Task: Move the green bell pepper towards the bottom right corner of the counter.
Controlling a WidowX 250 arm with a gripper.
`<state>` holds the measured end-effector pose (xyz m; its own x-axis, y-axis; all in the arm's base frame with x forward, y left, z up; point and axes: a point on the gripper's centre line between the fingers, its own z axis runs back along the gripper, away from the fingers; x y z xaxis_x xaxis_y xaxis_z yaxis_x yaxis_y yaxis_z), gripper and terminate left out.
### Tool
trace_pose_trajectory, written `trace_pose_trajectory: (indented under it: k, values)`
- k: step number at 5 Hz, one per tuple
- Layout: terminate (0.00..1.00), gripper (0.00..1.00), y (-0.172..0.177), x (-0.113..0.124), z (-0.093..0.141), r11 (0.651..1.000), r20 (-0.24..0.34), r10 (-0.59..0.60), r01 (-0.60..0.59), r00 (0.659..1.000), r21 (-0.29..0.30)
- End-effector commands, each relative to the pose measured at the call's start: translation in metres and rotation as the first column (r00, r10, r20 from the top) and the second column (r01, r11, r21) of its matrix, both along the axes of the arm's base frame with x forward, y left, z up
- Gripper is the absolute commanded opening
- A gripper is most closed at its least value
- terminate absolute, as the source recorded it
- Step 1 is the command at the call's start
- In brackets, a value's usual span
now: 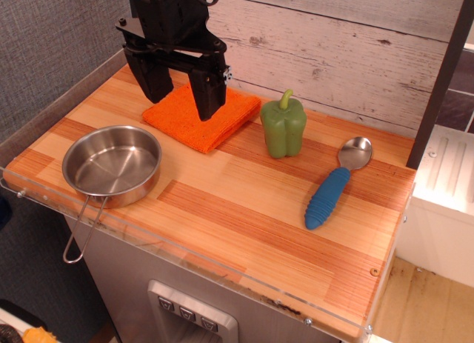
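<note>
The green bell pepper (pixel 283 126) stands upright on the wooden counter (pixel 244 217), toward the back and right of the middle, its curved stem pointing up. My black gripper (pixel 182 98) hangs open and empty above the orange folded cloth (pixel 201 115), left of the pepper and apart from it. Its two fingers (pixel 208 95) point down with a wide gap between them.
A steel pan (pixel 112 165) with a wire handle sits at the counter's left front. A spoon with a blue ribbed handle (pixel 331 192) lies right of the pepper. A plank wall runs behind, and a dark post (pixel 441 76) stands at the right.
</note>
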<state>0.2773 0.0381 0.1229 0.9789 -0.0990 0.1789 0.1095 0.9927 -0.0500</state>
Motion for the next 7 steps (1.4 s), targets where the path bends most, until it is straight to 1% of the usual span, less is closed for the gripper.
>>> trace_pose_trajectory:
  k: [1, 2, 3, 4, 5, 6, 7]
  values:
    - [0.0, 1.0, 0.0, 0.0, 0.0, 1.0, 0.0, 0.0, 0.0, 1.0, 0.0]
    - [0.0, 1.0, -0.012, 0.023, -0.003, 1.0, 0.017, -0.014, 0.014, 1.0, 0.014]
    - [0.0, 1.0, -0.028, 0.048, -0.005, 1.0, 0.019, -0.024, 0.024, 1.0, 0.014]
    - [0.0, 1.0, -0.041, 0.077, -0.005, 0.999, 0.033, -0.029, 0.028, 0.999, 0.034]
    - [0.0, 1.0, -0.044, 0.095, -0.009, 0.999, 0.037, -0.02, 0.018, 0.999, 0.048]
    - [0.0, 1.0, -0.048, 0.105, -0.02, 0.999, 0.022, -0.013, 0.012, 1.0, 0.051]
    - [0.0, 1.0, -0.051, 0.106, -0.028, 0.998, 0.002, -0.02, 0.019, 1.0, 0.053]
